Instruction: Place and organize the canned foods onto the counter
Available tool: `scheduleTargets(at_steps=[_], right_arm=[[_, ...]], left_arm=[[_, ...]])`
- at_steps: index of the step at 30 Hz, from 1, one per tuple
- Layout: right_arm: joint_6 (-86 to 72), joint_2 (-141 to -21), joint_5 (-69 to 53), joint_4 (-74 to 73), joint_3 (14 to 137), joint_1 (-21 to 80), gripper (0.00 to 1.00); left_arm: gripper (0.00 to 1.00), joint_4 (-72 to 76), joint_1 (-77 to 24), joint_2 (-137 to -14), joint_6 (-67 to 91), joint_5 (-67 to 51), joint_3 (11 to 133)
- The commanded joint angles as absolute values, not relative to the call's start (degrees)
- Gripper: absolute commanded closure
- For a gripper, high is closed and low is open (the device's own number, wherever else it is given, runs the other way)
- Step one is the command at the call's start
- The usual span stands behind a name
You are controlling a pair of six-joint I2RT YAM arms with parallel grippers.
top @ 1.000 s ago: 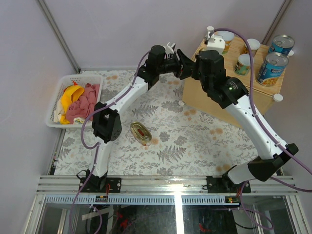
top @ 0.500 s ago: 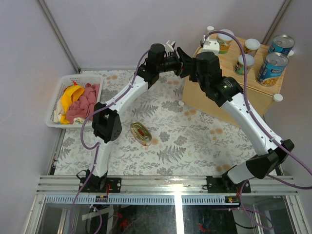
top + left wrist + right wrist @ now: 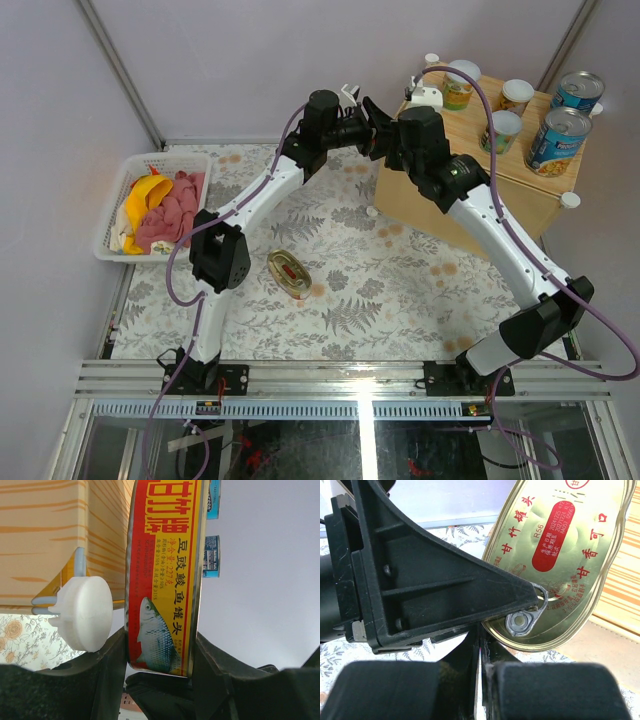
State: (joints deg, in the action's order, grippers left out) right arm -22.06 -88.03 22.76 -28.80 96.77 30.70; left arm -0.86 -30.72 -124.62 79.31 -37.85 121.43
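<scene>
— Where's the flat oval gold tin [image 3: 165, 570]?
— Clamped in the left hand [image 3: 159, 654], just beside a white-capped corner of the light bamboo-grain wooden counter [image 3: 45, 535].
— And the right hand [image 3: 481, 680]?
— Fingers pressed together, holding nothing.

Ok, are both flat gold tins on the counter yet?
No, one flat gold tin lies on the patterned table; the left gripper holds the other tin beside the counter.
</scene>
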Motion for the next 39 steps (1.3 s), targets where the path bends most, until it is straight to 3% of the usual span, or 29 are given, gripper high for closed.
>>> scheduleTargets(at_steps=[1, 15, 20, 26, 31, 39], right_arm=[[-21.6, -87.9, 24.5, -24.9, 97.7, 28.6, 1.0], [-20.8, -86.2, 24.9, -26.1, 96.7, 28.6, 1.0], [-20.6, -85.4, 23.9, -26.6, 95.8, 28.6, 1.0], [-19.9, -83.0, 22.5, -27.1, 94.7, 28.6, 1.0], [-19.4, -81.9, 22.9, -27.9, 94.1, 28.6, 1.0], [-18.5, -82.9, 23.3, -27.7, 94.1, 28.6, 1.0]], left_arm=[[0.58, 3.9, -30.5, -123.8, 80.2, -41.4, 124.2], [0.4, 5.0, -30.1, -122.8, 80.3, -41.4, 121.9], [0.41, 5.2, -29.9, -121.8, 80.2, -40.8, 120.0], [0.53, 6.2, -29.4, -120.6, 80.6, -39.8, 117.4], [0.58, 8.3, -28.8, -118.9, 81.4, -37.9, 114.2], [0.45, 9.7, -28.6, -119.6, 81.9, -38.1, 115.6]])
